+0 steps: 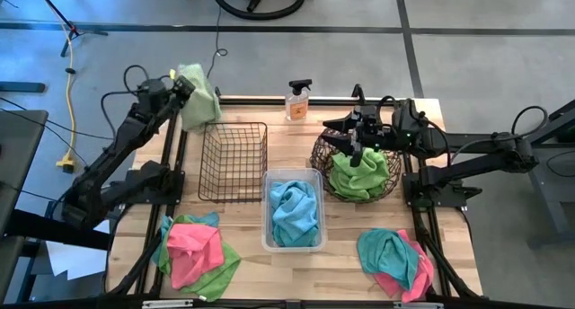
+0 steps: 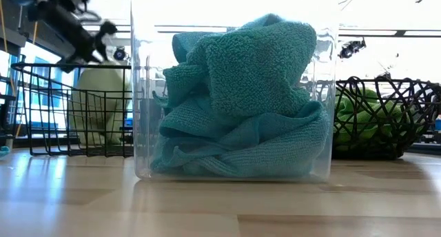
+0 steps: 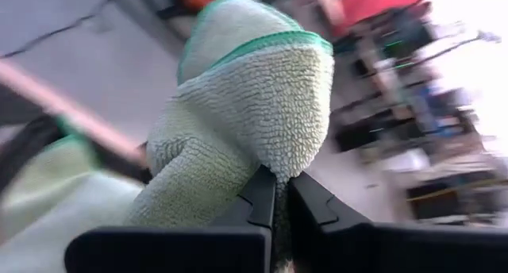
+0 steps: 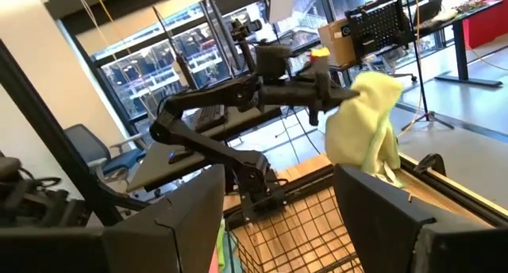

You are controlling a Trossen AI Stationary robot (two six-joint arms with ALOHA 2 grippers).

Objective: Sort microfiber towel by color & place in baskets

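Clear tub [image 2: 141, 92] of teal towels – left tool [image 1: 184, 86] pinches lime towel [image 1: 199, 98]; right tool [image 1: 358, 140] spread.

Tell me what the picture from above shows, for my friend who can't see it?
The left gripper holds a green towel up past the table's far left corner, behind an empty wire basket. The right gripper hangs open over the round basket of green towels; blue towels fill the clear tub.

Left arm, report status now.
Left gripper shut on green towel, held off table's far-left corner. Right gripper open above woven basket. Wire basket empty. Nothing blocking.
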